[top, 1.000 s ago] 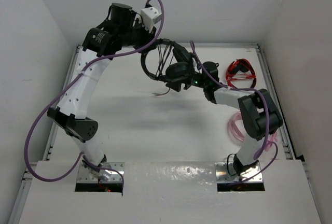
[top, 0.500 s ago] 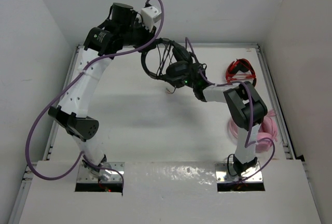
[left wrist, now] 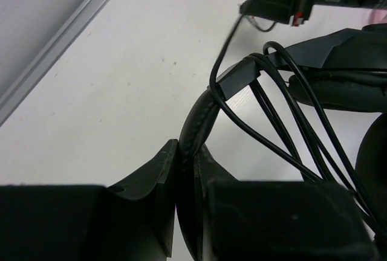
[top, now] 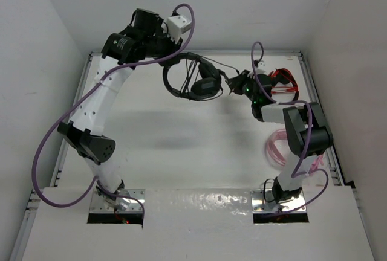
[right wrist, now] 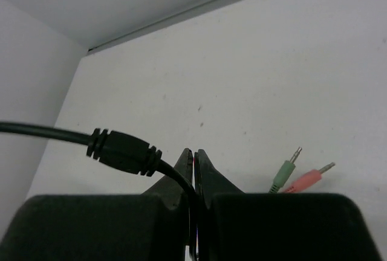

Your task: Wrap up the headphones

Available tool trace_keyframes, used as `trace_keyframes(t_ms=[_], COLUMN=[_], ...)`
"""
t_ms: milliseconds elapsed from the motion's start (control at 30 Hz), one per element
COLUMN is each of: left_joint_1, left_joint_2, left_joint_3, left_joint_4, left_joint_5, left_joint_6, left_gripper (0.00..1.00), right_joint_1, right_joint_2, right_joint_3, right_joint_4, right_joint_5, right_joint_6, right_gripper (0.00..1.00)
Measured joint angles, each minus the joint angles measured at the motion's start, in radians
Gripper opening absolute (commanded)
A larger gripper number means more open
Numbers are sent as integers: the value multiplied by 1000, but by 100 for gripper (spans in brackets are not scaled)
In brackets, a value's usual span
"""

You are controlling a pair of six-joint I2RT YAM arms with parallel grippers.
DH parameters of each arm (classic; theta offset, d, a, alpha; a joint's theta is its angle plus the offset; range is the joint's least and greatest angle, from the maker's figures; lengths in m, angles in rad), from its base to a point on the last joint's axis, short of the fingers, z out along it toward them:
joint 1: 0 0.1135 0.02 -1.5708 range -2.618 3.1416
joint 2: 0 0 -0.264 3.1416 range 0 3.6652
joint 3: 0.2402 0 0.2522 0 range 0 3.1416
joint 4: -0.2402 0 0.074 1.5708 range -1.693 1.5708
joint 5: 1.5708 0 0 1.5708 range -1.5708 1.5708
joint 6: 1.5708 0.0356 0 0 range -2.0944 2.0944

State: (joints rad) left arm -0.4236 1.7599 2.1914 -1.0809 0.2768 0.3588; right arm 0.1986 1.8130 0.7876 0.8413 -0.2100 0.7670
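Note:
The black headphones (top: 196,81) hang above the back of the table, and the left gripper (top: 176,57) is shut on their padded headband (left wrist: 202,116). Several turns of the thin black cable (left wrist: 284,137) cross the band. To the right of the earcup (top: 207,86), the right gripper (top: 233,83) is shut on the cable. In the right wrist view the cable's moulded block (right wrist: 121,151) sits just left of the shut jaws of the right gripper (right wrist: 193,153). The green and pink plugs (right wrist: 289,176) stick out on the right.
A red headset (top: 281,83) lies at the back right, close behind the right wrist. A pink headset (top: 277,149) lies by the right arm's elbow. A raised rim (top: 91,80) borders the table, with white walls around it.
The right gripper was open at the earcup. It has shut on the cable and pulled away to the right and back. The left gripper kept its hold on the headband and shifted slightly.

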Motion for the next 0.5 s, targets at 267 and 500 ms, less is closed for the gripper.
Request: trace_keyframes(t_ms=[267,500], left_joint_1=[10,10], left_joint_2=[0,0], left_joint_3=[-5,-39], left_joint_4=[54,45], left_joint_5=[92,85], left_joint_6=[-76,-76], left_gripper=[0,0], right_joint_1=[-13,-66], right_joint_2=[-4,-42], right_joint_3=[28,11], right_joint_4=[-62,-66], right_joint_5=[10,11], right_joint_6=[-27,-27], right_gripper=[0,0])
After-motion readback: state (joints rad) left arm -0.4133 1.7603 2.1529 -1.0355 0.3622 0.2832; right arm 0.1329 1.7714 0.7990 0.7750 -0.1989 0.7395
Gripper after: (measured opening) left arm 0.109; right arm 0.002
